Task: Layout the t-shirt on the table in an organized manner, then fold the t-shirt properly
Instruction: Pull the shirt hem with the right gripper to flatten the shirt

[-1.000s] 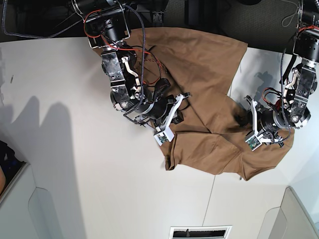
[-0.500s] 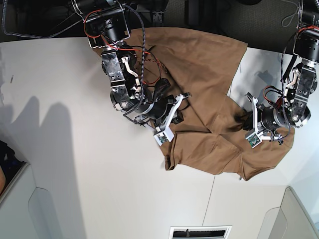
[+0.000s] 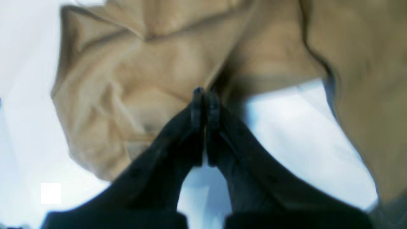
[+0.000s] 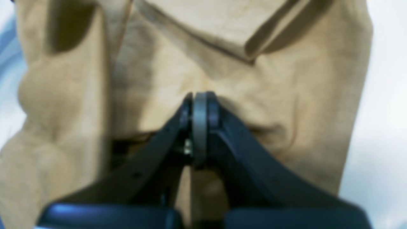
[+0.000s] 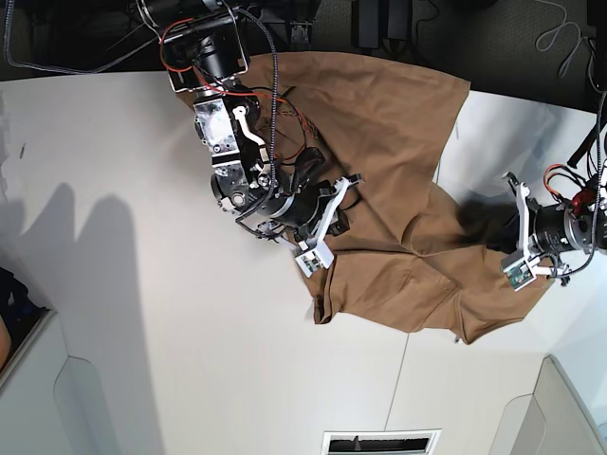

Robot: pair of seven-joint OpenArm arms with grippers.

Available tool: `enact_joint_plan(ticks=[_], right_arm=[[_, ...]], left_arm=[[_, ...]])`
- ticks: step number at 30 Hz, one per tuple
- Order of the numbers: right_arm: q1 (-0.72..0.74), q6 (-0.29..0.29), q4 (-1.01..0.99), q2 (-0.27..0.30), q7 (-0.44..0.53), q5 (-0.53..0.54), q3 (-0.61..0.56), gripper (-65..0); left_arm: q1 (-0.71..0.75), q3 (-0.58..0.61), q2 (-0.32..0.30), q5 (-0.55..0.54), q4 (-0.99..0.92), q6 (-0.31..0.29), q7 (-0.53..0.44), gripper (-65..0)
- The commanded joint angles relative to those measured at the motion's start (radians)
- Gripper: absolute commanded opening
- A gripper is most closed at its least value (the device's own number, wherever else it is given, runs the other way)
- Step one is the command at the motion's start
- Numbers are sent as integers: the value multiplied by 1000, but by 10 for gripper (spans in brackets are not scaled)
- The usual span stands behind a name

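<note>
The tan-brown t-shirt (image 5: pixel 398 161) lies crumpled on the white table (image 5: pixel 142 332), part of it hanging over the far edge. In the base view my right gripper (image 5: pixel 339 225) sits on the shirt's left part. Up close, the right gripper (image 4: pixel 200 98) is shut, with wrinkles of the t-shirt (image 4: pixel 270 105) gathering at its tips. My left gripper (image 5: pixel 498 230) is at the shirt's right side. Seen from the wrist, the left gripper (image 3: pixel 205 93) is shut on a fold of the t-shirt (image 3: pixel 143 79), and bare table (image 3: pixel 286 121) shows beneath the raised cloth.
A dark floor strip (image 5: pixel 493 38) runs beyond the table's far edge. Thin panel seams (image 5: pixel 403 370) cross the tabletop. A vent-like slot (image 5: pixel 379 442) sits at the near edge, with grey panels (image 5: pixel 569 408) at the near corners.
The left gripper went from open to shut on the cloth, and that arm shifted right in the base view, pulling the fold with it. The right arm barely moved.
</note>
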Motion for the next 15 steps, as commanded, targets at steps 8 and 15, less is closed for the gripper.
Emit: enact_joint_plan(ticks=[8, 15], right_arm=[[16, -107, 8, 31, -16, -87, 8, -650], [16, -172, 28, 72, -43, -77, 71, -650]], left_arm=[[143, -11, -165, -4, 61, -4, 26, -650], [199, -11, -219, 73, 47, -4, 66, -650]])
